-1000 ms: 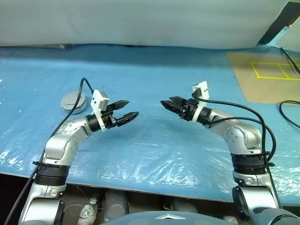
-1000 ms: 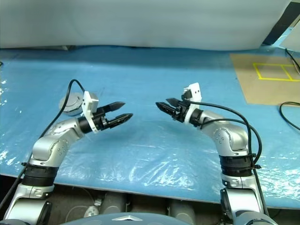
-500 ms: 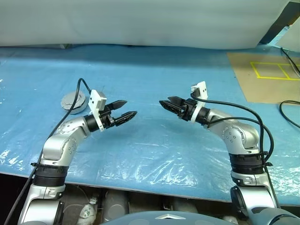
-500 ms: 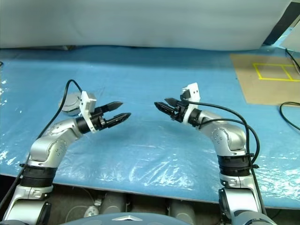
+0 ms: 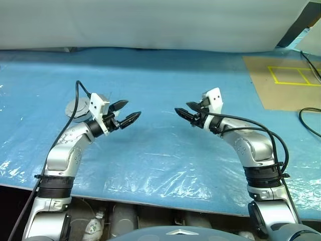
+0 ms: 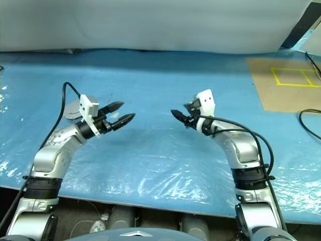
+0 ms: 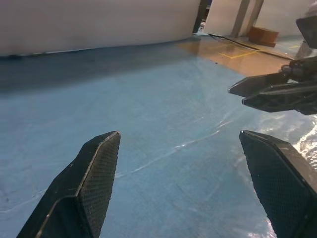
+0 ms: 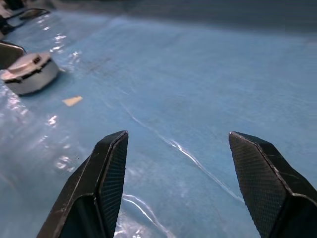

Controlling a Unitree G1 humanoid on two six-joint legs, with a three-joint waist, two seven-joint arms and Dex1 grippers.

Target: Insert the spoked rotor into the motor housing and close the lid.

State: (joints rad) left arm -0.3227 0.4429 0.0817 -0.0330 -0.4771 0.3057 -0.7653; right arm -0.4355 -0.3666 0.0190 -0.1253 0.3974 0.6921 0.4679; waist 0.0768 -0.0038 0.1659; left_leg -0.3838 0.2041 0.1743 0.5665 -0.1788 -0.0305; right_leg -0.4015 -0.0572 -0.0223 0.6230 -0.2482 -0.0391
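Motor housing (image 8: 29, 74) — behind left gripper (image 5: 125, 113)

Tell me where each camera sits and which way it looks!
Left eye and right eye views: on the head, looking forward and down at the blue plastic-covered table, both silver arms, the open left tool and the open right tool.
Left wrist view: on the left wrist, looking between its black fingers across the table; it shares the right tool with the head.
Right wrist view: on the right wrist, facing a round grey motor piece, also seen from the head.
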